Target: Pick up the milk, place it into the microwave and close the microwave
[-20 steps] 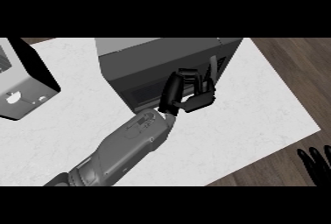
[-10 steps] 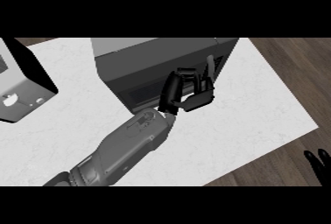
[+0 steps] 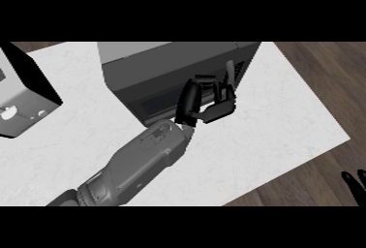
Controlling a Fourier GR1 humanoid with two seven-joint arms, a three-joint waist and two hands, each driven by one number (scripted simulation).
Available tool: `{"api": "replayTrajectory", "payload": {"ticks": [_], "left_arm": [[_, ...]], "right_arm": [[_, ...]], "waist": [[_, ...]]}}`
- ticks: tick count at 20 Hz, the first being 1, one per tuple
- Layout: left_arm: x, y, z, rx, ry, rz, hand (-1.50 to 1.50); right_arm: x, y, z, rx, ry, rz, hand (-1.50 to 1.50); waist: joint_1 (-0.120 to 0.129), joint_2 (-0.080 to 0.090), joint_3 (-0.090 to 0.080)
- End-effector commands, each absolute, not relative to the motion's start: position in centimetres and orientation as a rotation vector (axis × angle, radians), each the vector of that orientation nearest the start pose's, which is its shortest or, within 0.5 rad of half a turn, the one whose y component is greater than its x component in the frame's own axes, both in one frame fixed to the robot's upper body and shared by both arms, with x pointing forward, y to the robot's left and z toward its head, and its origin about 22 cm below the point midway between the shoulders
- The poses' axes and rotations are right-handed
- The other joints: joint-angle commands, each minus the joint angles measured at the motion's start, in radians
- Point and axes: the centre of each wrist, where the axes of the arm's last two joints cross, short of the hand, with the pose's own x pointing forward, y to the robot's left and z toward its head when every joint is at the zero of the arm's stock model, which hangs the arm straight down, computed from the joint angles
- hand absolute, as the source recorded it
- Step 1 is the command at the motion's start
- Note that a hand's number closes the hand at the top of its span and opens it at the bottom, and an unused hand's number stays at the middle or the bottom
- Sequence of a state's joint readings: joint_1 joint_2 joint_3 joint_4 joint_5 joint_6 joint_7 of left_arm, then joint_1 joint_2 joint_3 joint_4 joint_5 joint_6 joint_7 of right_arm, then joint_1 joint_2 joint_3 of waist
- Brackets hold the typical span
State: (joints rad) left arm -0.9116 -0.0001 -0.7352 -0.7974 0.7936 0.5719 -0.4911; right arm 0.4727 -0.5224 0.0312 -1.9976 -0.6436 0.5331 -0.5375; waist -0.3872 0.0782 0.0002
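Note:
The grey microwave (image 3: pixel 172 58) stands at the back of the white counter (image 3: pixel 286 121), its dark front (image 3: pixel 154 99) facing me. My left hand (image 3: pixel 207 99) lies against the right part of that front, beside the vertical handle (image 3: pixel 230 77), fingers curled and holding nothing. The door looks flush with the microwave's body. No milk shows anywhere in the head view. My right hand (image 3: pixel 354 181) rests at the lower right edge, off the counter, only its upright fingers showing.
A dark box-shaped appliance (image 3: pixel 18 97) with a pale front sits at the counter's left edge. The counter's right edge borders a brown wooden floor (image 3: pixel 322 72). My left forearm (image 3: pixel 136 164) crosses the counter diagonally from the lower left.
My left hand has stayed in about the same place against the microwave's front. The right hand has sunk lower at the right edge, so less of it shows.

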Motion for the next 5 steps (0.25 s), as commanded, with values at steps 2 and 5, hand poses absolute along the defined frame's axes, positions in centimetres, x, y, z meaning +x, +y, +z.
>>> {"api": "replayTrajectory", "payload": {"ticks": [2, 5], "left_arm": [[36.84, 1.20, 5.61, -0.226, -1.831, -0.151, 1.50], [36.79, 1.51, 5.02, -0.217, -1.809, -0.128, 1.50]], "right_arm": [[12.97, -32.42, 6.24, 0.727, -2.005, 0.169, -1.50], [12.64, -32.78, 6.62, 0.729, -1.996, 0.191, -1.50]], "waist": [[-0.007, 0.017, 0.000], [-0.018, 0.012, 0.000]]}}
